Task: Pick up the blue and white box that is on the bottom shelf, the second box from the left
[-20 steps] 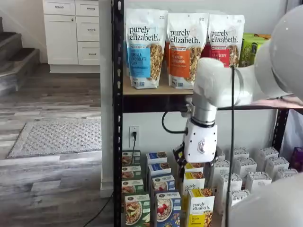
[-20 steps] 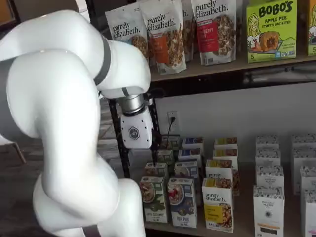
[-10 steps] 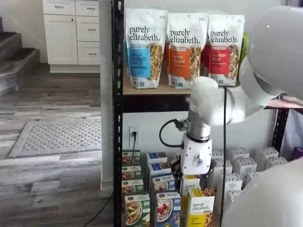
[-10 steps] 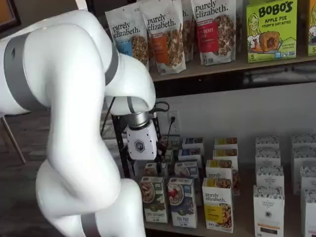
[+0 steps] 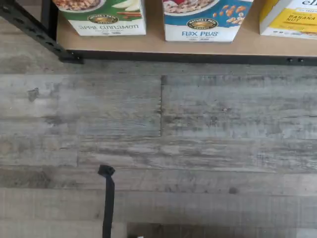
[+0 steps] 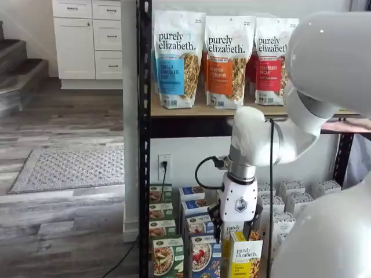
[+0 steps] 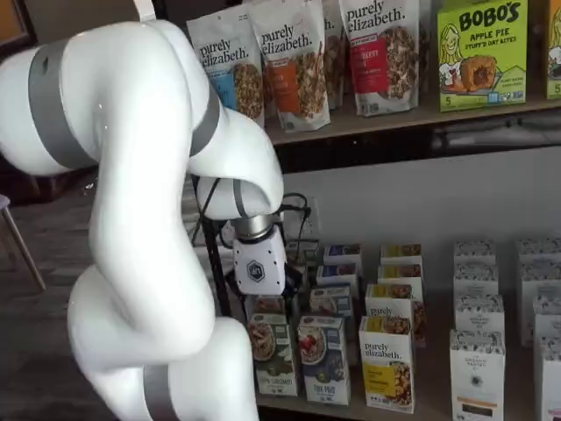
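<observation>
Three front cartons stand at the lip of the bottom shelf point(image 5: 148, 47) in the wrist view: a green apple-cinnamon carton point(image 5: 106, 17), the blue and white box point(image 5: 205, 20) marked Flax Plus, and a yellow-and-white carton point(image 5: 292, 17) at the corner, all face out so labels read from the aisle. Nearest the camera is plank floor point(image 5: 158, 144) with a thin black cord or strap point(image 5: 107, 198) lying on it; the camera looks down in front of the rack, so the arm is evidently lined up outside the shelf edge, not yet reaching in. In both shelf views the gripper point(image 6: 236, 223) hangs fingers-down off the white wrist body, low in front of the box rows, a cable looped beside it. Fingers are hidden against the cartons; going by its setting, the jaws stand fully apart, nothing held. The target point(image 6: 205, 255) sits in the front row, upright, just beside the green carton point(image 6: 167, 258) on one side and the yellow one point(image 6: 244, 255) on the other, with like boxes filed behind it. Same placing shows at point(image 7: 323, 358). Tight neighbours probably force a grasp from the front or top. Farther back, granola bags point(image 6: 223, 61) fill the tier above.
</observation>
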`<state>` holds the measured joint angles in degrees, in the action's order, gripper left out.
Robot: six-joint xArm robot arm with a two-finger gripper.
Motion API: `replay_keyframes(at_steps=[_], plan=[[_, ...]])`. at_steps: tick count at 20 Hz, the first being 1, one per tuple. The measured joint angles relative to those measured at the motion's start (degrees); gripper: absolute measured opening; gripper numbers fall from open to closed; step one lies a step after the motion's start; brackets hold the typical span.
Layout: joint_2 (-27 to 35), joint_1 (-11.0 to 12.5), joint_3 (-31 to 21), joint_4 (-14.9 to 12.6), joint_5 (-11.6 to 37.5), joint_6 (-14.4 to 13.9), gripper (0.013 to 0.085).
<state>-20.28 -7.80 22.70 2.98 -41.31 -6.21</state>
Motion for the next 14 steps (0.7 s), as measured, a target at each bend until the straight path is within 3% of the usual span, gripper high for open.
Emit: replay_keyframes(at_steps=[14], plan=[[7.91,0.97,1.50,0.83,6.41,1.94,0.0850]])
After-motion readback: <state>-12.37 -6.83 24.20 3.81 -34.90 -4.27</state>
